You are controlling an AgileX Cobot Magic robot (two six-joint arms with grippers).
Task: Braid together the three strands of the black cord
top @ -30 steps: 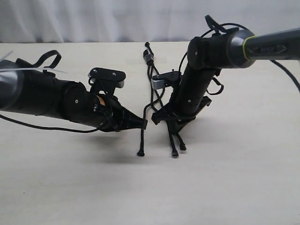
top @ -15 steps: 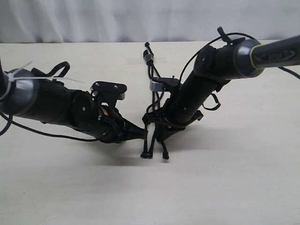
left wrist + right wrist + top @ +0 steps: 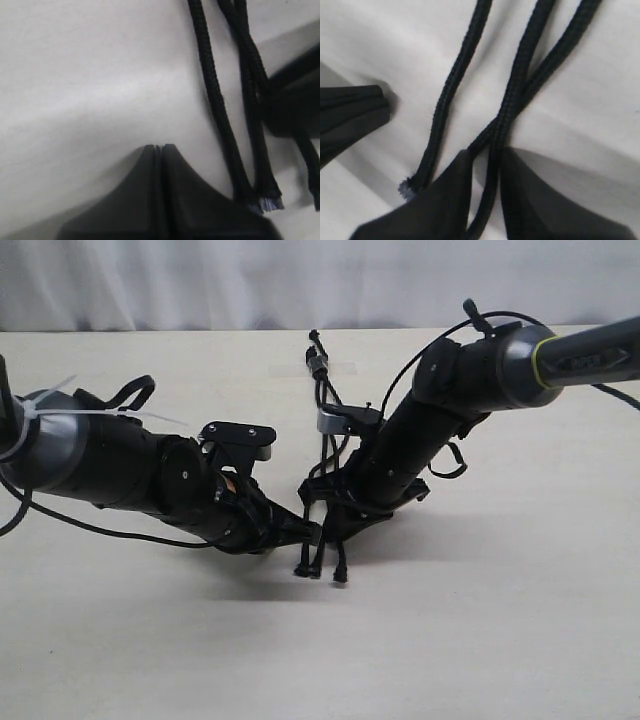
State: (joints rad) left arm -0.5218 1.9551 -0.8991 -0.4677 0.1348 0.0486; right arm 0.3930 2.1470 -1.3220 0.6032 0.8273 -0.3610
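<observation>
The black cord lies on the table with its bound head (image 3: 318, 362) at the far side. The three strands (image 3: 325, 435) run toward the near side, and their knobby tips (image 3: 315, 570) are bunched close together. My left gripper (image 3: 312, 532) is shut with nothing in it, its fingertips (image 3: 159, 148) just beside the strands (image 3: 216, 95). My right gripper (image 3: 335, 518) is narrowly open, and one strand (image 3: 492, 185) runs between its fingers with a gap on one side. A second strand (image 3: 520, 95) crosses it just ahead of the jaws. The third strand (image 3: 450, 95) lies apart.
A pale wooden table (image 3: 480, 640) carries everything, with a white curtain (image 3: 200, 280) behind it. Glossy arm cables (image 3: 440, 335) loop around the right arm. The two arms nearly meet at the middle, and the left fingers (image 3: 355, 112) show in the right wrist view.
The left gripper has come lower, and both grippers have come closer together. The right arm swung left, and the two spread strand tips under it moved beside the third tip.
</observation>
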